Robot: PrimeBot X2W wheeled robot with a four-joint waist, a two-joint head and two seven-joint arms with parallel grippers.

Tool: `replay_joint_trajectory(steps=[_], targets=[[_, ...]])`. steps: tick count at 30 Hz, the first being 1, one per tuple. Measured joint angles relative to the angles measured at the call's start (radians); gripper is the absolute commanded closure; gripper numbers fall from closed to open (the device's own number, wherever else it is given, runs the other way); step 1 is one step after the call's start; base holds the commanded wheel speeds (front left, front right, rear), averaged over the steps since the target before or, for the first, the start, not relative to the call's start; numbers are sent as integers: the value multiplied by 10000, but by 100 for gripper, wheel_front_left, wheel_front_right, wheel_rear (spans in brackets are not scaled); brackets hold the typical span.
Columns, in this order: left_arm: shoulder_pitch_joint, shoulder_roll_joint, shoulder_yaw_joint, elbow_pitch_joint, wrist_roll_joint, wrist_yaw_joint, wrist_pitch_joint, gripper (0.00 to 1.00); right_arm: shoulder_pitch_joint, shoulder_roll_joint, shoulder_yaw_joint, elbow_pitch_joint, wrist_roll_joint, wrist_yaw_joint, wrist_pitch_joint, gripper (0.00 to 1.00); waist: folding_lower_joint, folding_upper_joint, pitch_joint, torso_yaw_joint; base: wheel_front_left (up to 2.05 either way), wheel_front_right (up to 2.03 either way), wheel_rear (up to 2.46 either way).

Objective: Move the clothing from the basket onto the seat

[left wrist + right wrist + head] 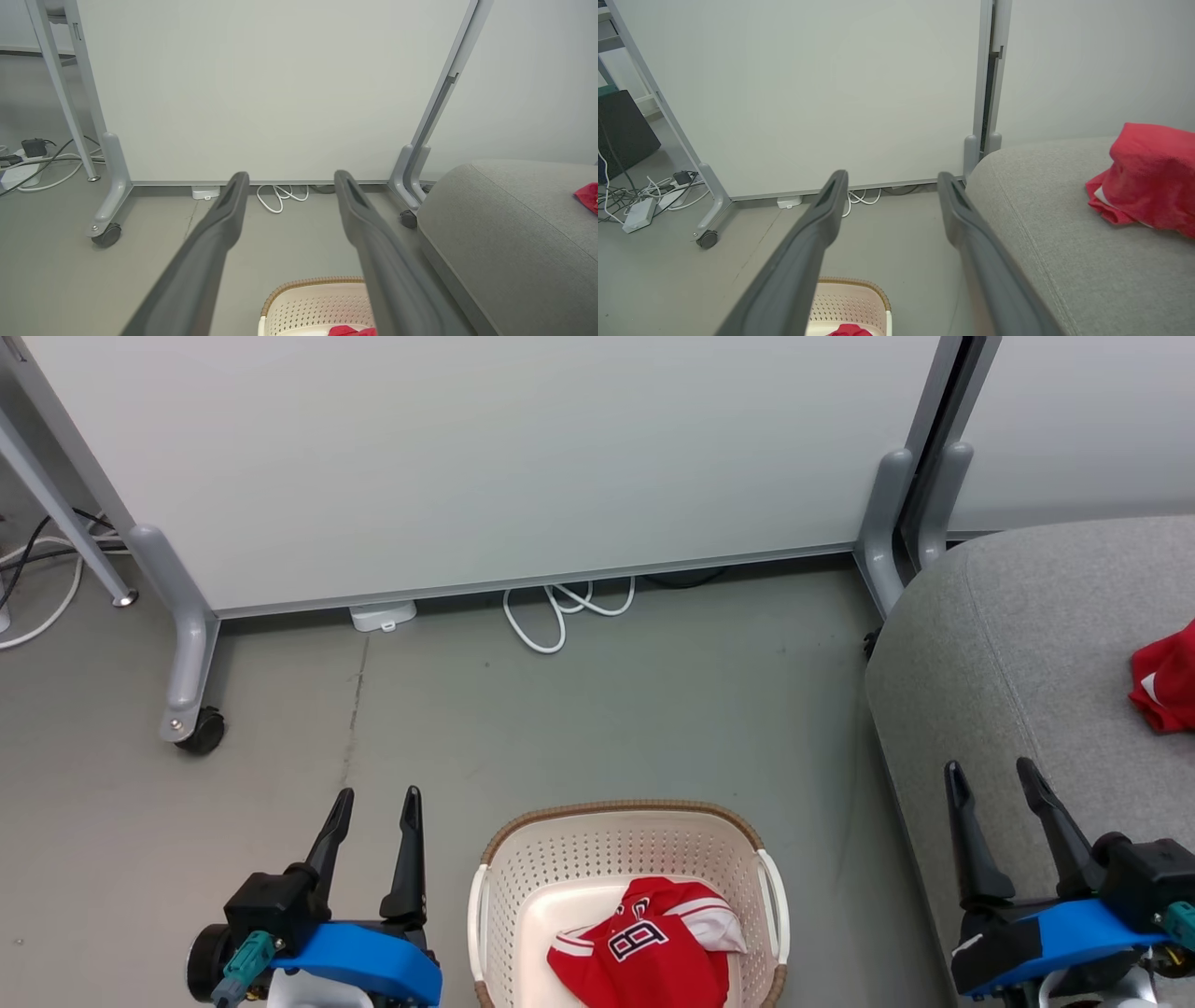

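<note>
Both grippers sit at the bottom of the head view, fingers pointing away from the robot. The left gripper point(377, 793) hangs over the bare grey floor point(653, 709), just beside the basket's left side, with its two dark fingers spread apart and nothing between them. The right gripper point(989, 765) is likewise released and empty, its fingers set over the seat's rounded left edge.

Between the two arms, the cream basket point(624, 808) stands on the floor, close to the seat's left edge but not touching it. Its brown woven-look rim runs round the far side, and a white handle shows on each flank. The red jersey point(644, 943) lies crumpled on the basket's bottom, toward its right wall, with the white striped sleeve turned to that wall and the black-and-white number facing up.

The light-grey seat point(1018, 644) takes up the right side of the head view. On its top surface, well in from the left edge, lies the plain red garment point(1167, 681), bunched into a heap with a little white showing at its lower side; the head view cuts it off at the picture's border, while the right wrist view shows more of the heap.

Beyond the basket, a pale partition panel point(485, 457) stands on grey legs, one with a black caster point(201, 730). A looped white cable point(560, 611) lies on the floor at the panel's lower edge.
</note>
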Motion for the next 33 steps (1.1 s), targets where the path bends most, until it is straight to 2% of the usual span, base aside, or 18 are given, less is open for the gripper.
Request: replay_joint_trajectory(steps=[8, 17, 33], targets=[[-244, -2, -186, 35, -19, 0, 0, 0, -330, 4, 96, -159, -4, 0, -42, 0, 0, 0, 618, -131, 0, 0, 0], [-1051, 132, -593, 127, -31, 0, -2, 0, -1213, 6, 445, -401, -46, 0, -138, 0, 1, 0, 1932, -497, 0, 0, 0], [-3405, 548, -2194, 1624, -174, 0, -12, 0, -3097, 2, 1319, -535, 29, 0, -671, 0, 2, 0, 4839, -1907, 0, 0, 0]])
